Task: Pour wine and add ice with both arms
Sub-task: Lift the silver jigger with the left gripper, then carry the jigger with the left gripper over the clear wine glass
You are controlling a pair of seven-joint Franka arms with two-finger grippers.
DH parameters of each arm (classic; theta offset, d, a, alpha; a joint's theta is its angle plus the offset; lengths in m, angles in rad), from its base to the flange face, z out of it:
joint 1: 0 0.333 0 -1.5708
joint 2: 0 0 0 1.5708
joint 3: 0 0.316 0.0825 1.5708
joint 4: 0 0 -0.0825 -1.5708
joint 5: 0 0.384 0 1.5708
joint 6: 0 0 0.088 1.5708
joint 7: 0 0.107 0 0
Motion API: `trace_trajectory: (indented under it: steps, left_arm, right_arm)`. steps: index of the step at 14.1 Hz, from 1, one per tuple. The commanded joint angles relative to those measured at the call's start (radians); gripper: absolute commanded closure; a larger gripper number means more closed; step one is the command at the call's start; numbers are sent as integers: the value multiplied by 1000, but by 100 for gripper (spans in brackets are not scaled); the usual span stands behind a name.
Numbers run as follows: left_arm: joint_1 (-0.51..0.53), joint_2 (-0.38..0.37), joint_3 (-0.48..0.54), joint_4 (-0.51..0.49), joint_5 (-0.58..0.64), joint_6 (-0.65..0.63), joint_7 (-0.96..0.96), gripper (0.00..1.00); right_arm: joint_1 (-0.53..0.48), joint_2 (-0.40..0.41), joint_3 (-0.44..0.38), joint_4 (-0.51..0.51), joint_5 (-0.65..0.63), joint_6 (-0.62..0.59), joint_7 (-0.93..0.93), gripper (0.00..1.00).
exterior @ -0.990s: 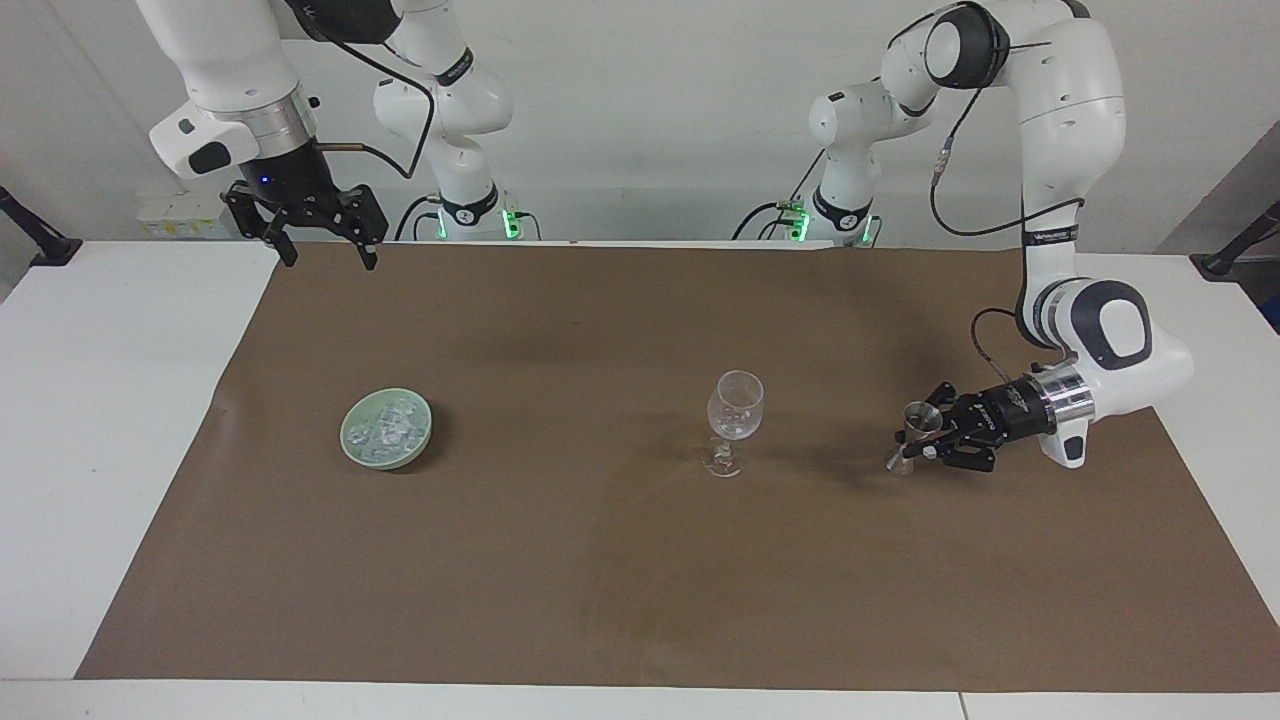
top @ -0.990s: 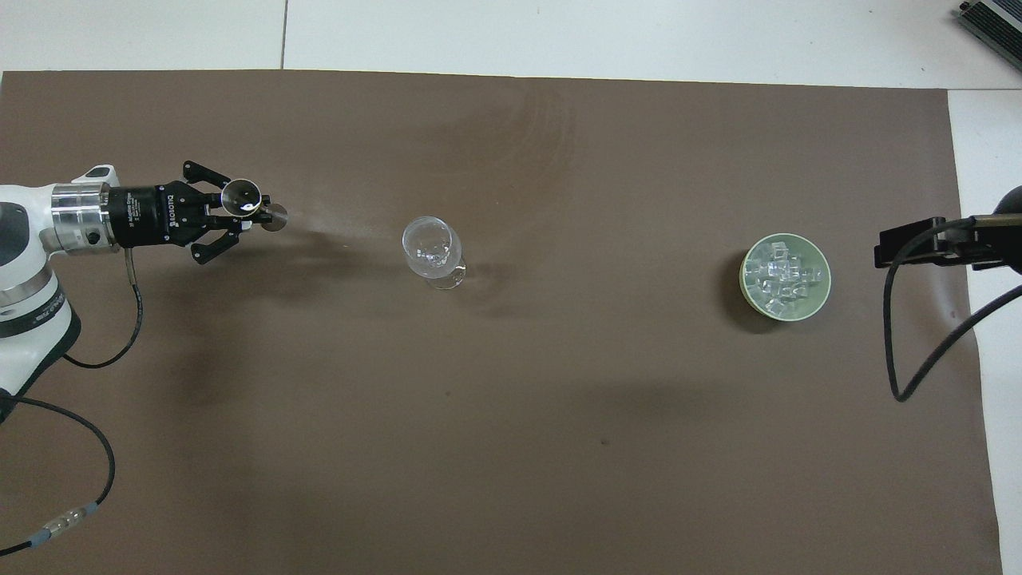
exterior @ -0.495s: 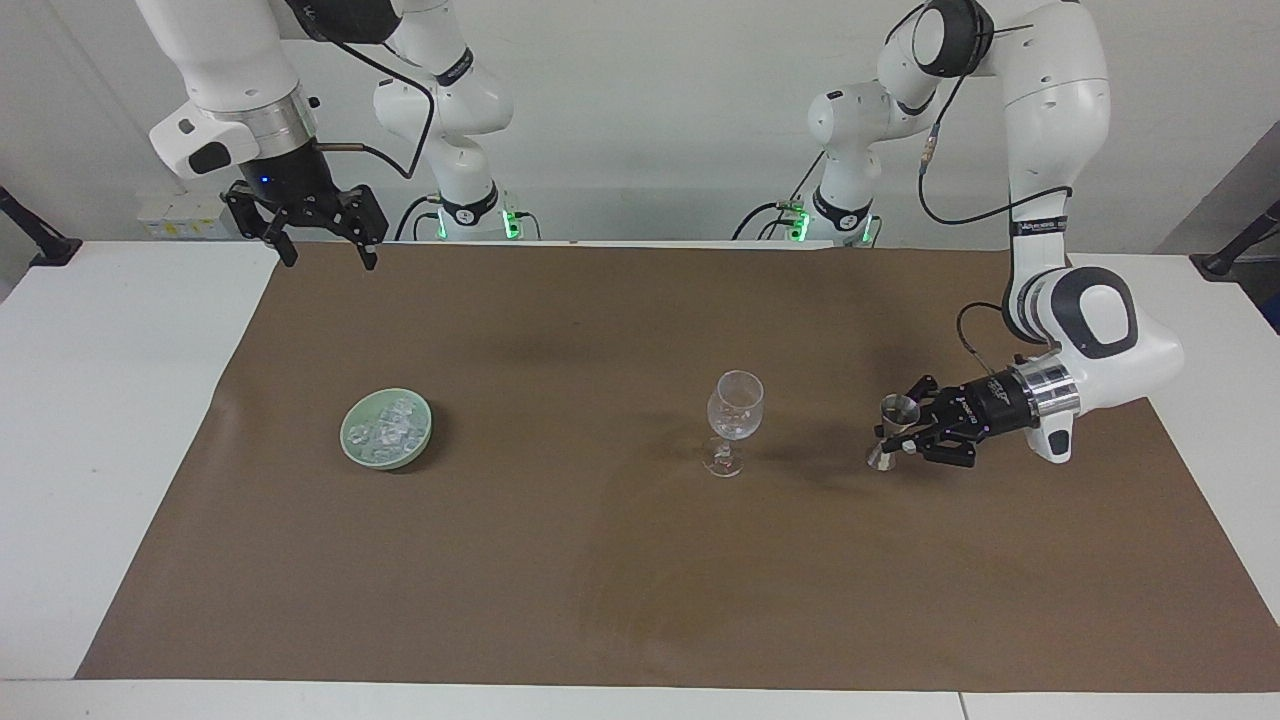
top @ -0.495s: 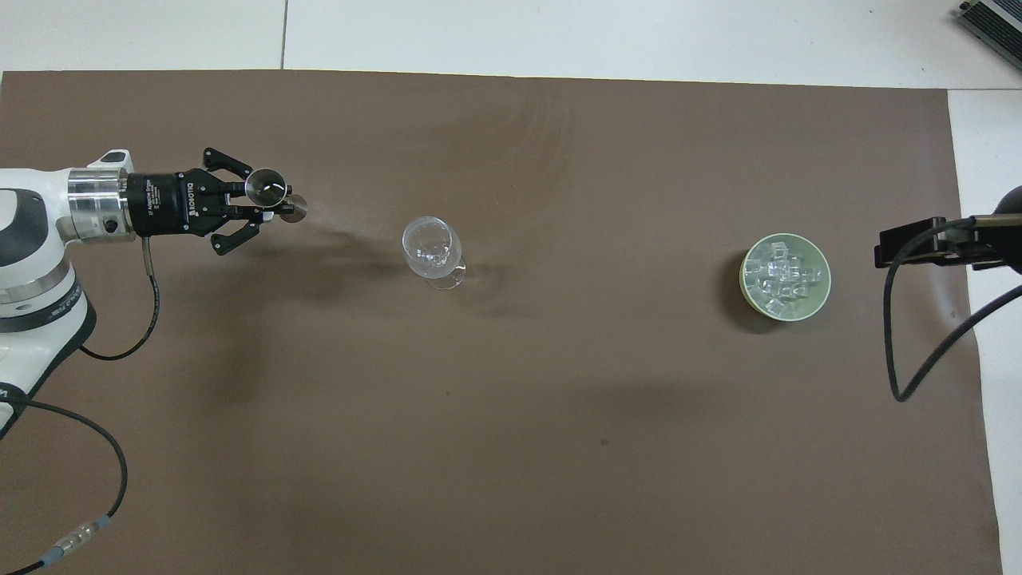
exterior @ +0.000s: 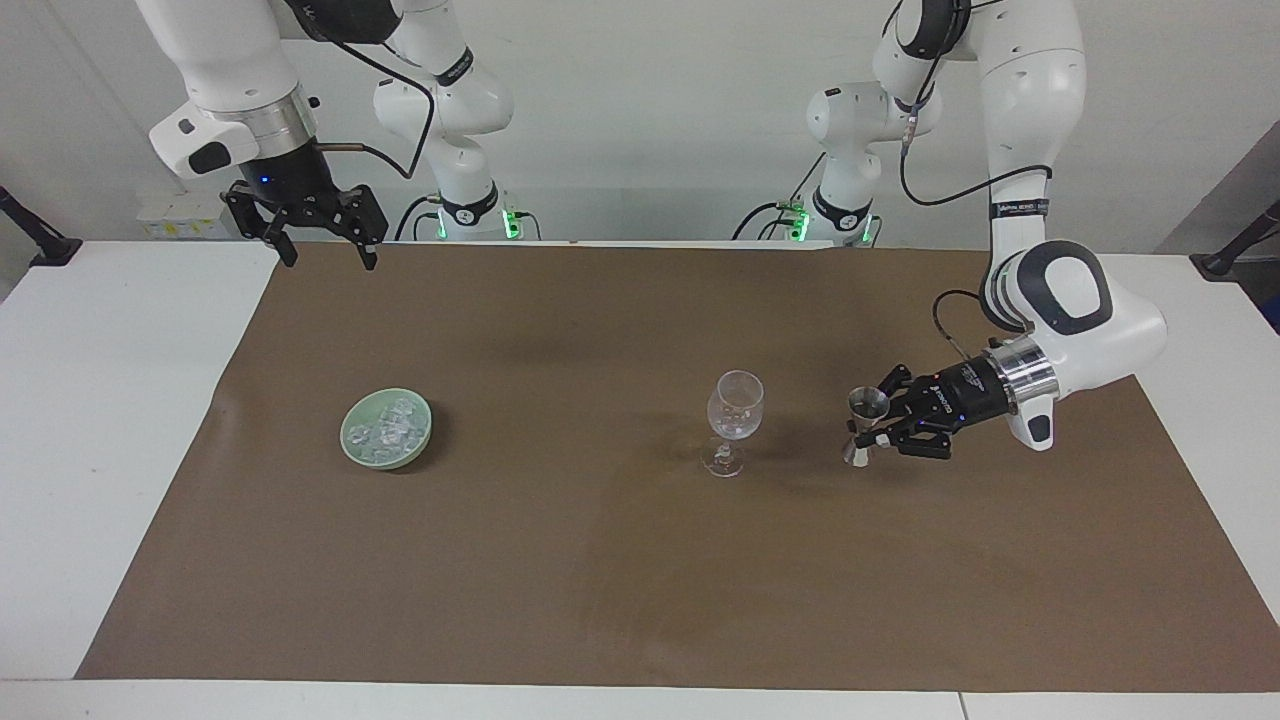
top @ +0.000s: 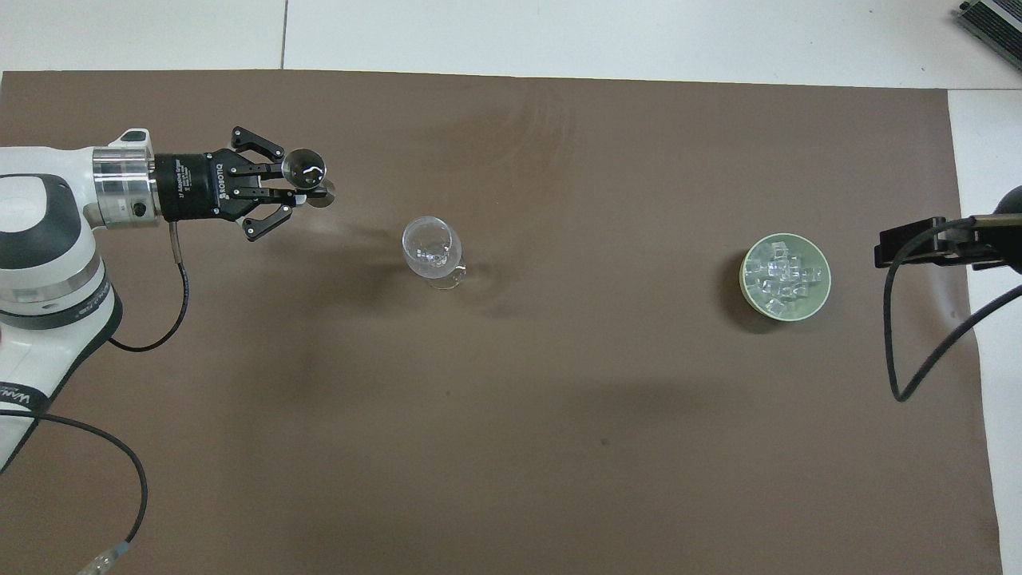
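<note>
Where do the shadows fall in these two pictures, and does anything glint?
Facing view: a soft dark shadow lies on the brown mat beside the stemmed glass and under the left hand. Overhead view: the green dish casts a dark crescent toward the left arm's end; the ice glints white, and the metal jigger shows a bright reflection.
</note>
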Motion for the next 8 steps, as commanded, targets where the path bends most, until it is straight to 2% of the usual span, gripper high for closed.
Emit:
trace_trajectory:
  steps: [1, 8]
  left_arm:
    - [-53, -28, 15, -35, -15, 73, -14, 100]
    - [-139, -100, 15, -118, -11, 261, 33, 100]
  right_arm:
    - [6, -20, -4, -20, 7, -9, 15, 0]
    - [6, -20, -4, -20, 7, -9, 14, 0]
